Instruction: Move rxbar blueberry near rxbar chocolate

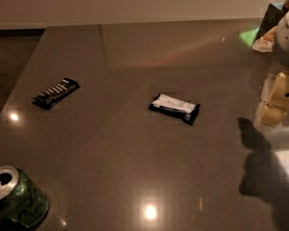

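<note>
- Camera view: the rxbar blueberry (175,108), a flat dark bar with a large white patch on top, lies flat near the middle of a glossy brown table (135,52), a little toward 3 o'clock in the frame.
- Its long axis runs roughly from 10 o'clock to 4 o'clock, almost crosswise in the view.
- Nothing touches it, and bare table surrounds it on every side.
- The gripper (273,105), a cream-coloured piece at the frame's right edge, hangs above the table at about 3 o'clock from the bar, well apart from it.
- The bar therefore lies toward 9 o'clock from the gripper, with its 4 o'clock end the nearer one.
- The gripper carries nothing visible; whether it is parted or closed cannot be told.
- The rxbar chocolate (56,92), black with rows of small white lettering, lies at about 9 o'clock from the blueberry bar, well apart, angled along an 8-to-2 line.
- The likely move is a reach toward 9 o'clock, then a carry farther the same way.
- A green drink can (17,201) stands at the frame's 7 o'clock corner, off that path.
- Snack bags (274,25) sit at 2 o'clock.
</note>
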Motion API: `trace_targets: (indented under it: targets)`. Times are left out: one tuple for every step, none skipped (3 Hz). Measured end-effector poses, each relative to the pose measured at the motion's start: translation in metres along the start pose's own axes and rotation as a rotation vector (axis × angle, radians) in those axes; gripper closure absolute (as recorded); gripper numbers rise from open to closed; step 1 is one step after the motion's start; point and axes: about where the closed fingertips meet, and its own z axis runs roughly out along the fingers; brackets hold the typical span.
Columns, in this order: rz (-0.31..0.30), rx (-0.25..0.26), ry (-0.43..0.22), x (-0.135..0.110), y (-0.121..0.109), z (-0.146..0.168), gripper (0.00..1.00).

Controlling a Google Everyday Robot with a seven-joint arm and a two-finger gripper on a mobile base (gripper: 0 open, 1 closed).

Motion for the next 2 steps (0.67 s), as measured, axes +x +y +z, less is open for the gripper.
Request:
trace_targets:
  targets:
    - [0.000, 0.003, 0.000, -0.001, 0.000, 0.000, 0.00]
    - [0.034, -0.051, -0.048, -0.009, -0.012, 0.024, 0.00]
